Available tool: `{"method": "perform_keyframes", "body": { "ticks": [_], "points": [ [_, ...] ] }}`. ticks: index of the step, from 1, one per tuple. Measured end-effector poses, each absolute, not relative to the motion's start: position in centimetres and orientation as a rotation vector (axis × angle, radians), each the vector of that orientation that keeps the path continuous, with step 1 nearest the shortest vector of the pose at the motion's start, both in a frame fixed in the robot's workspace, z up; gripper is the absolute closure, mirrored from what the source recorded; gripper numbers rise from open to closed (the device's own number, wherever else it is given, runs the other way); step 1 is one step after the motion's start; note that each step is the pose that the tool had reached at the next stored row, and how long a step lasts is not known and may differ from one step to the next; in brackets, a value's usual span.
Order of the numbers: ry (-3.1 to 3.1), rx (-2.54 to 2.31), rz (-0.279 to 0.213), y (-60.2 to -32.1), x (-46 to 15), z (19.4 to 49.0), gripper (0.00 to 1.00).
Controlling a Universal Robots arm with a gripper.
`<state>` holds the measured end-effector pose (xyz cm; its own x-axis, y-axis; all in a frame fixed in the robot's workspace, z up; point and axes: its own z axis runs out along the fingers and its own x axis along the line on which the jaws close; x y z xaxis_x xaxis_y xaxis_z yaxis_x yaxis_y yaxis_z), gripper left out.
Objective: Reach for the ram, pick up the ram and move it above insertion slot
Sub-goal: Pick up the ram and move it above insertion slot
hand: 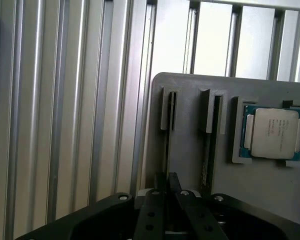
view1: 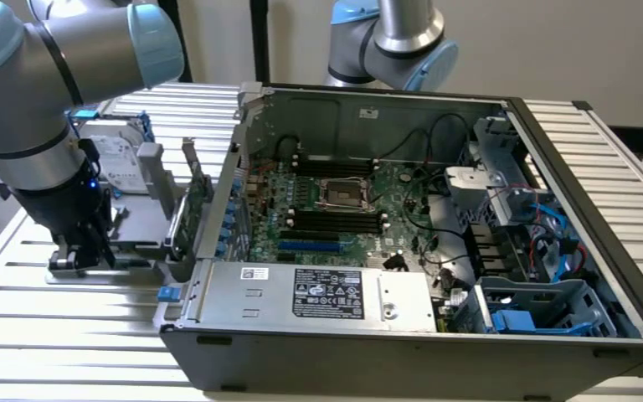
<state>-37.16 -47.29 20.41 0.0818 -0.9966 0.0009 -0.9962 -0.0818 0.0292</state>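
1. The black claw [hand: 167, 176] has its two fingers [hand: 160, 182] drawn close together, in line with the ram [hand: 167, 150].
2. The ram is seen edge-on as a thin dark line that runs straight ahead of the fingers.
3. It stands in a grey holder [hand: 187, 150], and its far end sits in a raised slot guide [hand: 169, 107].
4. Just beside it, a second stick [hand: 207, 160] stands parallel in a neighbouring slot of the holder.
5. Further to that same side, a silver-lidded processor [hand: 273, 132] lies flat in a square recess.
6. A ribbed aluminium table [hand: 65, 110] lies under the holder and stretches out beyond and beside the claw.
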Motion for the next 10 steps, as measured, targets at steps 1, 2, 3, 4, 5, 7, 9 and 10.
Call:
{"method": "perform_keyframes", "body": {
  "ticks": [1,2,3,4,5,7,9,10],
  "points": [
    [-2.114,2.294,-0.03,-47.3,-37.2,20.6,0.86],
    [-2.114,2.294,-0.03,-47.3,-37.1,20.9,0.86],
    [-2.113,2.294,-0.03,-47.3,-37.1,21.2,0.86],
    [-2.113,2.294,-0.03,-47.3,-37.1,21.5,0.86],
    [-2.113,2.294,-0.031,-47.3,-37.1,21.9,0.86],
    [-2.113,2.294,-0.031,-47.3,-37.1,22.6,0.86],
    [-2.113,2.294,-0.031,-47.3,-37.0,23.5,0.86],
    [-2.113,2.294,-0.032,-47.3,-37.0,23.9,0.86]
  ]
}}
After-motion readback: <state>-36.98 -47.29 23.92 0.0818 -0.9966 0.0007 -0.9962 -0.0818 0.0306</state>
